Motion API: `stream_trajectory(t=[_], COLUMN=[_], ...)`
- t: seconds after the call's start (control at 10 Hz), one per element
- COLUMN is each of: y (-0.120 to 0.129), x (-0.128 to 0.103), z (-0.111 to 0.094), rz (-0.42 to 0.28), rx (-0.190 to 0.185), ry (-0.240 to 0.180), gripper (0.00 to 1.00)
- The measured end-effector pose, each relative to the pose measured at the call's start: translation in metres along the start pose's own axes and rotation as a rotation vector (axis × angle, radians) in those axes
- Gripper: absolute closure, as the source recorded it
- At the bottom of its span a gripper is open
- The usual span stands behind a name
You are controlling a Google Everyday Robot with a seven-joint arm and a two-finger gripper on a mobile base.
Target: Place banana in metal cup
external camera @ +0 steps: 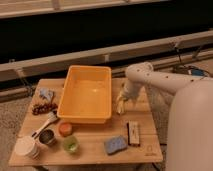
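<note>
The banana [120,107] is showing only as a pale-yellow sliver right at the tip of the hand [121,103]; whether the hand is clenched on it or released, you cannot tell. Your hand is hanging low over the desk [92,145], pointing downward from the bent white arm [150,80]; the yellow tub [87,92] is sitting just beside it on its left, its right wall close to the hand. The metal cup [47,136] is standing well apart from the hand, far to its left and nearer the front edge, beyond the tub's front corner; the orange-red round fruit and the green cup [71,144] are standing between that cup and the hand, and the white cup [26,147] is lying farther left again. In front of the hand, toward the front edge, a pale block with a dark side [133,134] and a blue sponge [115,144] are lying side by side.
</note>
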Motion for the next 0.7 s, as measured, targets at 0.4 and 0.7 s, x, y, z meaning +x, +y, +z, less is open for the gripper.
stream_trajectory(t=[0.4,0.7], y=[-0.005,-0.008], x=[-0.022,-0.036], z=[0.034,0.054], rz=[-0.024,-0.024], rx=[0.023,0.029], ry=[0.052,0.079], gripper=[0.35,0.35])
